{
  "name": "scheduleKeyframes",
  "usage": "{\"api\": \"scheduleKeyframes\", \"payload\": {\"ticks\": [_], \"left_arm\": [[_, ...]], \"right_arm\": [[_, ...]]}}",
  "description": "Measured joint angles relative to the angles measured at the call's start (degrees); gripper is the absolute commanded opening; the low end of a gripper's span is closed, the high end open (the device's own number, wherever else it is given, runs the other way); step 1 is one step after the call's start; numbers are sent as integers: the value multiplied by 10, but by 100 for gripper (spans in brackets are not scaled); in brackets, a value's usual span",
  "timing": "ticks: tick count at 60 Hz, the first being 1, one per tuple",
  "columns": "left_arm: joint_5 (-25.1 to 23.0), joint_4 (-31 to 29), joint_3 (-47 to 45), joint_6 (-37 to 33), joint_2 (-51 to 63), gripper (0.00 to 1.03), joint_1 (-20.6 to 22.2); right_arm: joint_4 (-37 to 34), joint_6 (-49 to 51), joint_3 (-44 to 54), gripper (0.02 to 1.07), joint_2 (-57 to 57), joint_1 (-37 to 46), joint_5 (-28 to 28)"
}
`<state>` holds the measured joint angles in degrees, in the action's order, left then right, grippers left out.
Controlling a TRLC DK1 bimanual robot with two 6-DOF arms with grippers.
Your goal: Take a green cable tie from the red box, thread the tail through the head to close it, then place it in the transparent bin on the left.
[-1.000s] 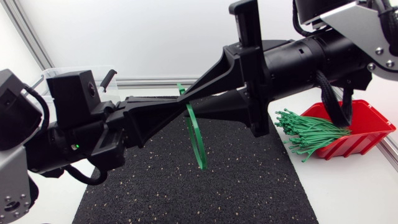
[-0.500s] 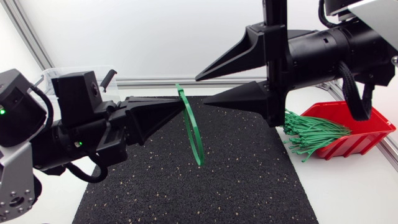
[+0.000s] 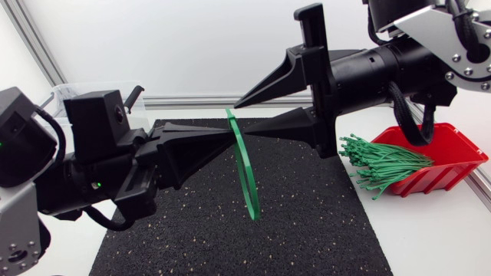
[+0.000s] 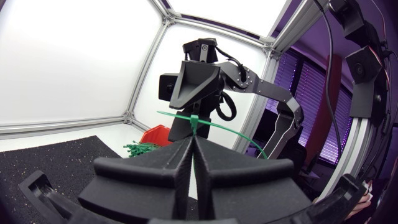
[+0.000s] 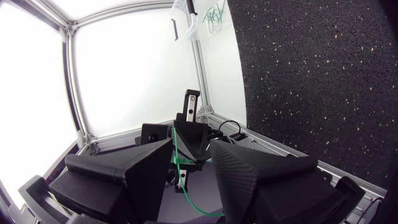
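A green cable tie (image 3: 247, 172) bent into a loop hangs in the air over the black mat (image 3: 307, 230). My left gripper (image 3: 229, 138) is shut on its upper part; in the left wrist view the tie's head (image 4: 194, 120) sits right at the closed fingertips (image 4: 190, 142). My right gripper (image 3: 238, 116) comes in from the right and stands open. Its fingers straddle the tie's top end, one above and one below. In the right wrist view the thin strap (image 5: 180, 163) runs through the gap between its fingers (image 5: 140, 165) without being pinched.
The red box (image 3: 453, 149) at the right holds a bunch of green ties (image 3: 380, 162) spilling over its left rim. The transparent bin (image 3: 92, 90) stands at the back left behind my left arm, with closed ties in it (image 5: 211, 17).
The right gripper opened and drew back to the right, then came back with fingers apart around the tie's top. The left gripper kept hold; the loop now hangs slightly lower.
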<state>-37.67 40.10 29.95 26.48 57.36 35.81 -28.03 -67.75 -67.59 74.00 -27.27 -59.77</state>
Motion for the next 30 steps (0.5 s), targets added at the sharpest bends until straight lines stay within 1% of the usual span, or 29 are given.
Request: {"api": "scheduleKeyframes", "payload": {"ticks": [4,7,12,14,19,28,30], "left_arm": [[0,0,0,0,0,4,1],[0,0,0,0,0,4,4],[0,0,0,0,0,4,8],[0,0,0,0,0,4,9],[0,0,0,0,0,4,9],[0,0,0,0,0,4,9],[0,0,0,0,0,4,9]], "right_arm": [[1,0,-4,46,3,0,0],[1,0,-7,42,3,0,0],[2,0,-12,42,3,-2,0],[2,0,-13,38,3,-4,0],[2,0,-15,33,3,-10,0],[0,0,-15,32,3,-22,0],[0,0,-15,30,3,-23,0]]}}
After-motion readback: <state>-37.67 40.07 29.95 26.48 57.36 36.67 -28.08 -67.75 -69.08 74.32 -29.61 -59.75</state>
